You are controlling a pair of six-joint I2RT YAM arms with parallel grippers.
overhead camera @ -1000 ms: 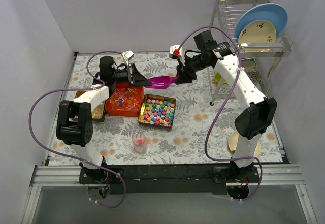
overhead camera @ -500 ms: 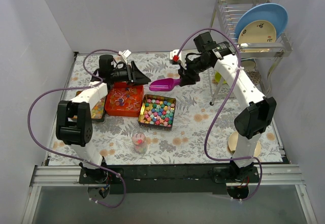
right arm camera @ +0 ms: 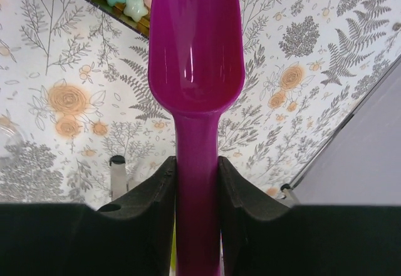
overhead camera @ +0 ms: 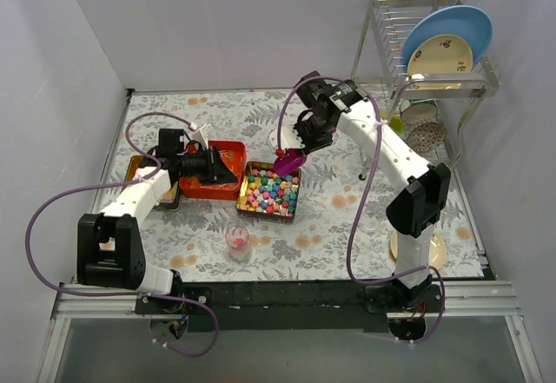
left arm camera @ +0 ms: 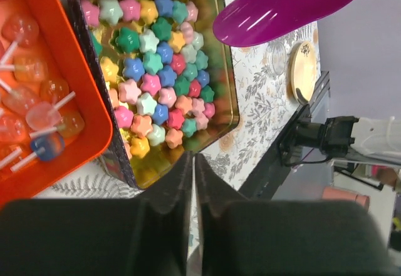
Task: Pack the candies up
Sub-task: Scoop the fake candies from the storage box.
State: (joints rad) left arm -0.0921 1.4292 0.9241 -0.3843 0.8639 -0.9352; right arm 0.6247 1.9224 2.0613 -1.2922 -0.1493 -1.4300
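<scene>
I had the right fingers (right arm camera: 158, 204) clamped on the purple scoop (right arm camera: 195, 51) over the 1 o'clock corner of the tin (left arm camera: 229, 82) of star candies (left arm camera: 153, 79), my left fingers (left arm camera: 170, 204) pinched together, empty, at its 9 o'clock

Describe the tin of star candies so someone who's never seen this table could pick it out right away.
On the floral-patterned table, look near the middle, right of the red tray. The tin is the square, dark-walled box packed with pastel star-shaped candies. The tray beside it holds clear-wrapped pieces on sticks, and a purple scoop hovers at the tin's far corner.
</scene>
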